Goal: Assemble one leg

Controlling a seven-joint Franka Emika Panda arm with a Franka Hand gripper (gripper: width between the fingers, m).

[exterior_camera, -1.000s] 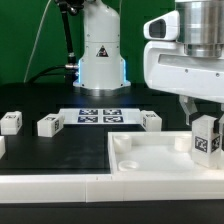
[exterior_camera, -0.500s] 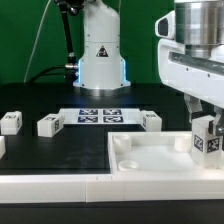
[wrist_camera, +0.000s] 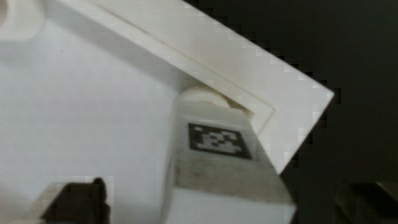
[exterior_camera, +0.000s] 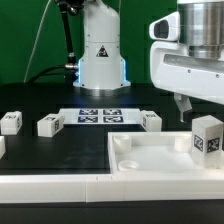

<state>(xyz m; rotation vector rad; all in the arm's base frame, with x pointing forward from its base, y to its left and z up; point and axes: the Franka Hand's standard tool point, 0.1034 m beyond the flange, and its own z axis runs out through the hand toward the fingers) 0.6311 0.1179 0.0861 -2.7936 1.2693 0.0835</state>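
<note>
A white leg (exterior_camera: 207, 135) with a black-and-white marker stands upright at the corner of the large white plate (exterior_camera: 150, 160), on the exterior view's right. My gripper (exterior_camera: 193, 108) hangs just above and behind it, open and holding nothing. In the wrist view the leg (wrist_camera: 221, 150) stands by a round corner socket of the plate (wrist_camera: 89, 100). My gripper (wrist_camera: 222, 203) straddles the leg, and its dark fingers (wrist_camera: 75, 200) stand well apart from the leg's sides.
Four more legs lie on the black table: three on the exterior view's left (exterior_camera: 10, 122) (exterior_camera: 49, 125) and one near the middle (exterior_camera: 151, 120). The marker board (exterior_camera: 98, 115) lies before the white robot base (exterior_camera: 100, 50).
My gripper has let go of the leg. The leg stays standing on the plate's corner.
</note>
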